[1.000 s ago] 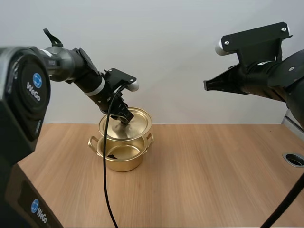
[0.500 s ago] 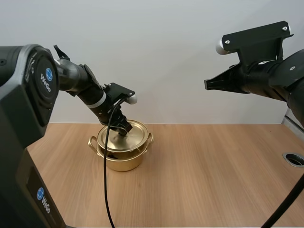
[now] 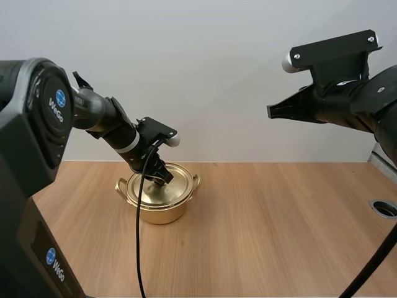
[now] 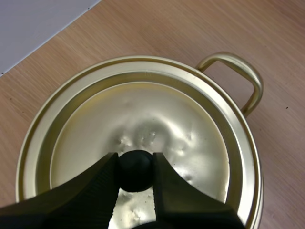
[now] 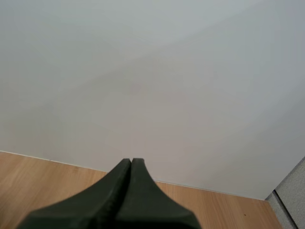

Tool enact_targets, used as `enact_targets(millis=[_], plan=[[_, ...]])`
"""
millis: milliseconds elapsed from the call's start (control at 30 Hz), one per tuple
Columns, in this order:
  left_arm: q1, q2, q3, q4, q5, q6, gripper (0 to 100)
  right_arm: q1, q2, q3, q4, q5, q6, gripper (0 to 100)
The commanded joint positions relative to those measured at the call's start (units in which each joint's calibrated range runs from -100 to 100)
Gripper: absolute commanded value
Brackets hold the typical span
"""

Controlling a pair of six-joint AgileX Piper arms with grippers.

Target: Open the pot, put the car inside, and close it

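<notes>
Lid (image 4: 162, 119) now down on pot (image 3: 158, 212), left claw (image 4: 136, 162) still pinching knob (image 4: 136, 171).

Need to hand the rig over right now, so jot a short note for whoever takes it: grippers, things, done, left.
Left gripper: fingers shut on the lid's black knob.
Right gripper: shut on nothing, held high over the right side of the table.
Lid lies on the pot and covers it; what is inside is hidden.
Done: pot looks closed.
Left: probably just let go of the knob and back away; check the car is in if unsure.
</notes>
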Motion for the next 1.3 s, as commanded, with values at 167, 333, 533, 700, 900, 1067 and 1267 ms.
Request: enact_targets(millis=[167,333,533,700,900,1067,1267], plan=[[-0.01,-1.3,0.1,0.3,3.9,-0.8,43,0.0,0.1,0.0,0.0,-0.1,0.0,0],[-0.01,-2.5,0.0,0.4,3.3,-2.1,60,0.0,0.1,0.0,0.0,-0.1,0.0,0],[-0.01,-6.4,0.0,-0.3,-0.9,-2.3,93,0.0,0.1,0.0,0.0,-0.1,0.0,0],[-0.01,-13.0,0.0,-3.8,-6.2,-3.3,100,0.0,0.7,0.0,0.3,-0.1,0.0,0],[2.40,-27.0,3.3,-24.5,-3.3,2.4,100,0.0,3.3,0.0,0.3,-0.1,-2.0,0],[6.03,-45.5,11.6,-39.5,-4.4,8.5,100,0.0,3.4,0.0,3.5,0.5,-7.0,0],[9.55,-67.7,19.9,-38.1,-12.6,6.2,100,0.0,4.0,0.0,11.7,3.5,-14.6,0]])
